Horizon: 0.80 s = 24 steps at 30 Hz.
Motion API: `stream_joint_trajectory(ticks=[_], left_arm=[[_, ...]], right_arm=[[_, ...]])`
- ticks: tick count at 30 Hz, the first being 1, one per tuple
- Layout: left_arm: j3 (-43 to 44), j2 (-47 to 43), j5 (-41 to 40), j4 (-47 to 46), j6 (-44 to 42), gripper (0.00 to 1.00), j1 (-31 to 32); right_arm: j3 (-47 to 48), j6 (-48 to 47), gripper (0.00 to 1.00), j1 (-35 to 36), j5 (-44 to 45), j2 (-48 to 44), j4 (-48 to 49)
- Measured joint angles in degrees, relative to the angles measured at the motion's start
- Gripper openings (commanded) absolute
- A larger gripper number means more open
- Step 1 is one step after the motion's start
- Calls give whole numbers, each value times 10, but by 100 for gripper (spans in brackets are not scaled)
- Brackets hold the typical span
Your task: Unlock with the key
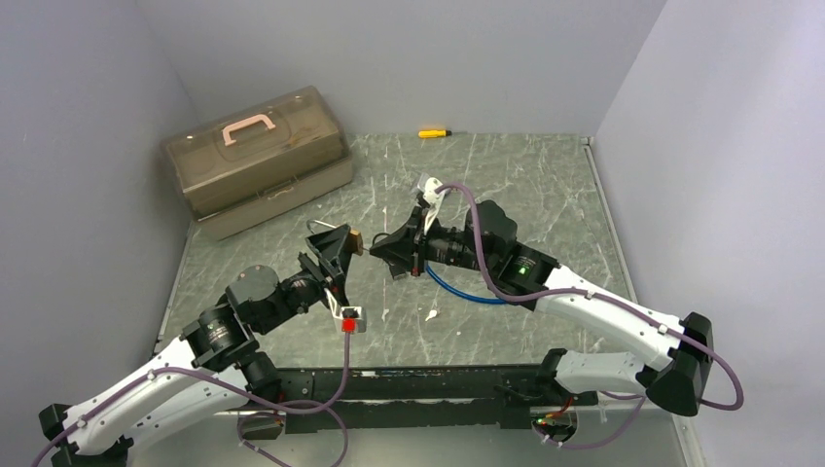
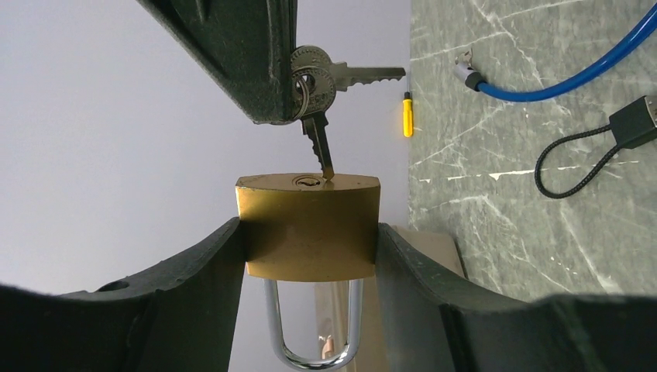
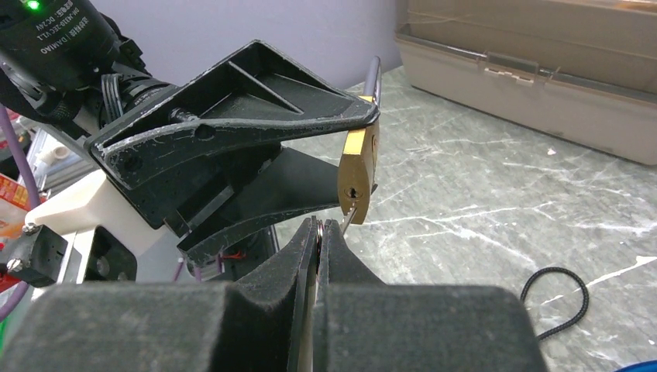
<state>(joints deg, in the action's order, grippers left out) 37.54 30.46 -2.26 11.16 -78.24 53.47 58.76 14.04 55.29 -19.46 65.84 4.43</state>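
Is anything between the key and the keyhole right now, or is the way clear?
Nothing visible blocks it. The key, gripped in the right pincer, has its tip at the padlock face, just beside the keyhole. The spare key on the ring points sideways, clear of the padlock.

I see a brass-gold padlock (image 2: 310, 225) with a shiny silver shackle (image 2: 271, 318), and a dull grey key (image 2: 319, 143). The table (image 1: 545, 195) is grey-green, marbled with white streaks. The box (image 1: 258, 170) is translucent brown-olive, its handle (image 1: 248, 128) pale pink. The screwdriver (image 1: 434, 132) is yellow, the cable (image 2: 534, 97) bright blue, the cord (image 2: 634, 124) black. The walls (image 1: 389, 58) are plain pale lilac-grey.
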Motion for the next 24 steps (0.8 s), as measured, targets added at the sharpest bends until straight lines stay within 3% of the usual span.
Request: stream_joint_trajectory(ticks=[14, 24], left_arm=[[5, 0, 23, -5, 32, 0, 0], [108, 13, 213, 70, 76, 0, 0]], right_arm=[[-37, 11, 0, 9, 32, -60, 33], [-49, -65, 0, 9, 36, -237, -47]])
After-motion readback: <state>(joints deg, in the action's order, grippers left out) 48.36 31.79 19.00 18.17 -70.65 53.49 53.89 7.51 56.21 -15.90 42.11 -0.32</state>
